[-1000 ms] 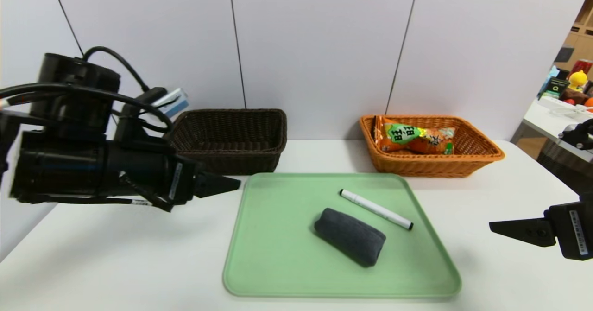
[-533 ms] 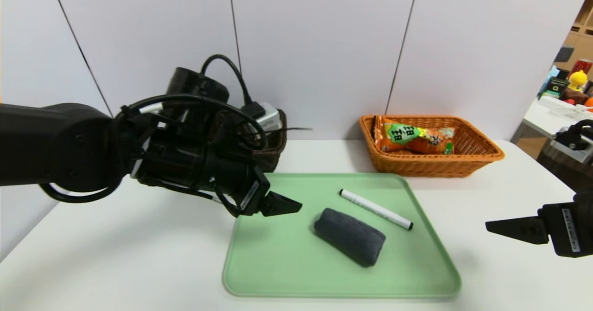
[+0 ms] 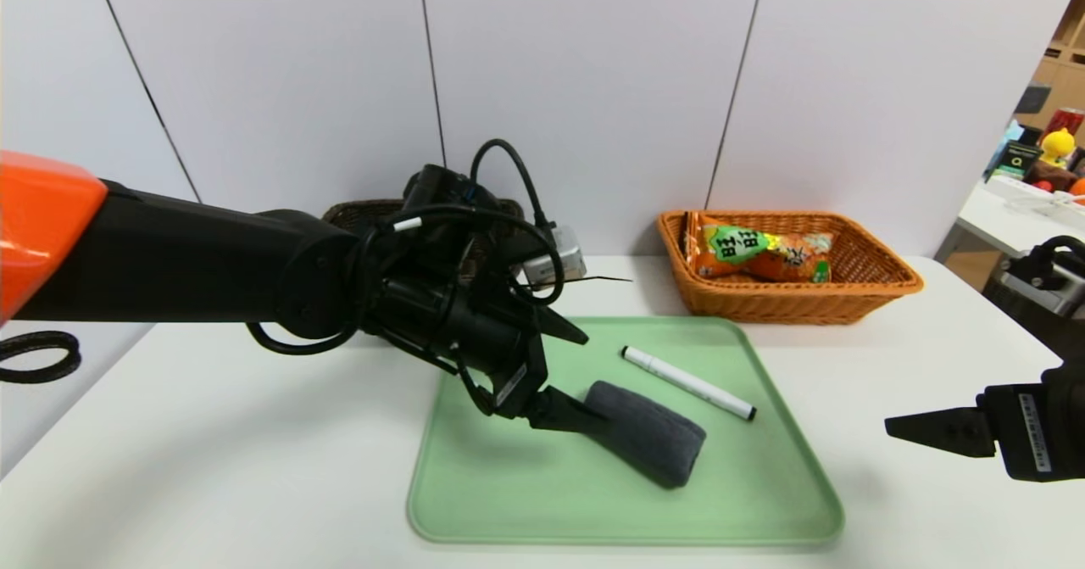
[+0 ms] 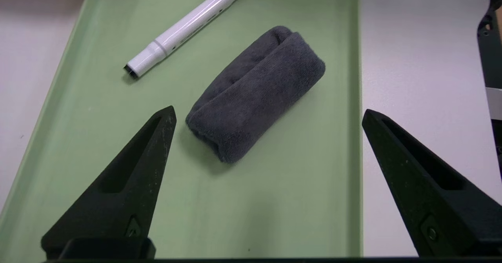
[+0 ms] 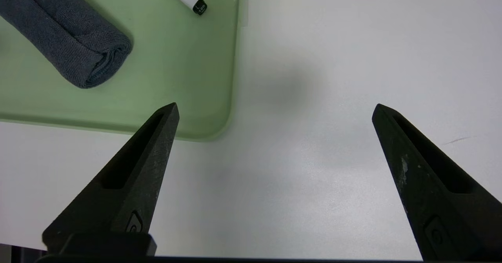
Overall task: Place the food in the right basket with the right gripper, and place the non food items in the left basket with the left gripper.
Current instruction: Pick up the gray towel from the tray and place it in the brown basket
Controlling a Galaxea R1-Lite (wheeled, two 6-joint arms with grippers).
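Your left pincer has swung in from beside the dark basket, jaws apart over the grey cloth on the tray, ready to grab; right pincer idles apart.

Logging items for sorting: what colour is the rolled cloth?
Dark grey; the rolled cloth shows best in the left wrist view.

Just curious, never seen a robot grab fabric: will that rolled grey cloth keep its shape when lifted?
Probably not fully. The rolled grey cloth looks soft and loosely folded, so it may squash and sag. Its fuzzy surface should resist slipping. The open left tool spans it.
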